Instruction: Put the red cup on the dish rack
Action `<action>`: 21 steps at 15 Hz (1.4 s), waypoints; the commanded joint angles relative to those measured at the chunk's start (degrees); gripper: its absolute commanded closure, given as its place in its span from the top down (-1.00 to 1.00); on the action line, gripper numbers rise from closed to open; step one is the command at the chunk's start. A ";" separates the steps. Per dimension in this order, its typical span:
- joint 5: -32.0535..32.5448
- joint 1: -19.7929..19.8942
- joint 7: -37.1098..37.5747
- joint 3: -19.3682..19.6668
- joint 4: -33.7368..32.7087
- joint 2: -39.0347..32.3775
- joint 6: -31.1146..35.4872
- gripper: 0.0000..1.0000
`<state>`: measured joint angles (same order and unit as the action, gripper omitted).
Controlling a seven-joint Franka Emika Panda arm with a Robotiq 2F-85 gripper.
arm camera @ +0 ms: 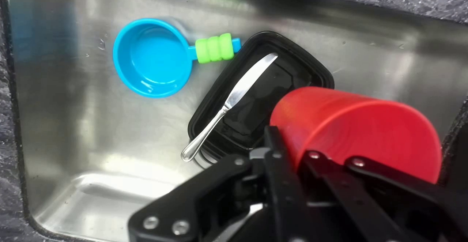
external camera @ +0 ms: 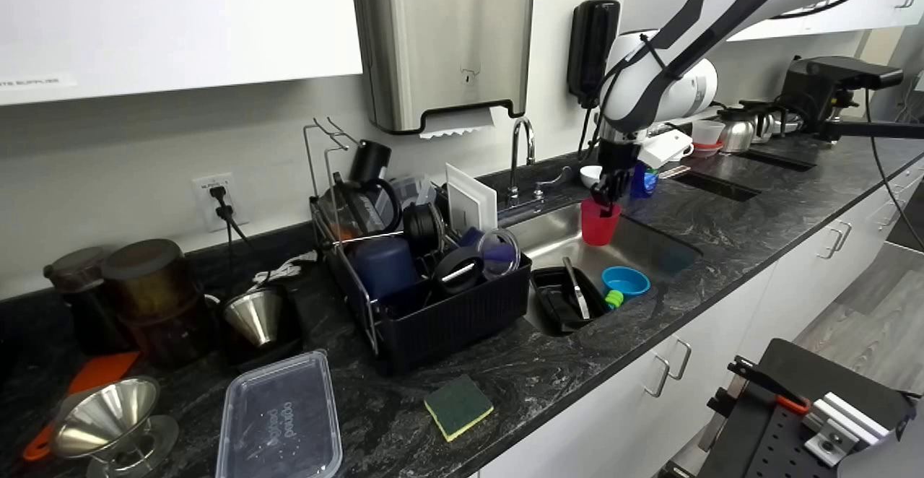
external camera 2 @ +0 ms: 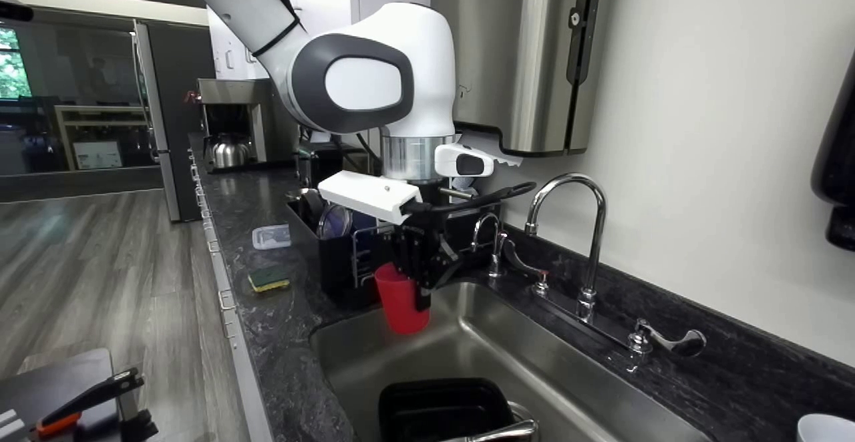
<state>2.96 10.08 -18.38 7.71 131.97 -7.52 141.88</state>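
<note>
Cup [external camera: 599,229]: hanging over the sink [external camera: 653,245], right of centre in an exterior view!
Fingers [arm camera: 276,143]: clamped on its wall, likely leaving the base free for landing.
Rack [external camera: 455,319]: mid-frame, crowded.

Both exterior views are bright, with soft indoor light. In an exterior view, the white cupboard [external camera: 173,23] is almost washed out and its label [external camera: 36,82] is blurred, while the canisters [external camera: 148,283] below stand in dimness. Daylight shows in a far window [external camera 2: 13,65]. In the wrist view, the steel sink [arm camera: 128,165] throws back strong glare, and the claw [arm camera: 292,143] appears slightly out of focus.
</note>
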 commanded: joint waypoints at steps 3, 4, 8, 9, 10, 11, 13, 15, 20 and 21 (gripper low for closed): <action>0.05 0.00 0.07 -0.03 -0.06 0.04 -0.15 -0.90; 0.05 0.00 0.07 -0.03 -0.06 0.04 -0.15 -0.90; 0.21 -1.20 0.39 -1.05 0.49 2.55 -0.19 -0.98; 0.24 -1.88 0.41 -1.60 0.57 3.81 -0.55 -0.98; 0.14 -2.55 0.43 -2.16 0.70 4.83 -0.53 -0.98; -0.09 -3.37 0.43 -2.79 0.56 6.18 -1.03 -0.98; -0.67 -4.97 0.57 -3.83 0.37 8.44 -1.57 -0.98; -1.56 -6.47 -0.17 -4.66 0.02 10.64 -2.55 -0.98; -4.27 -10.19 -1.23 -6.07 -0.16 14.62 -4.18 -0.98; -4.64 -10.86 -1.54 -6.28 -0.34 15.34 -5.14 -0.98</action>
<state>0.22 0.25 -17.53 1.69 131.63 6.13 139.13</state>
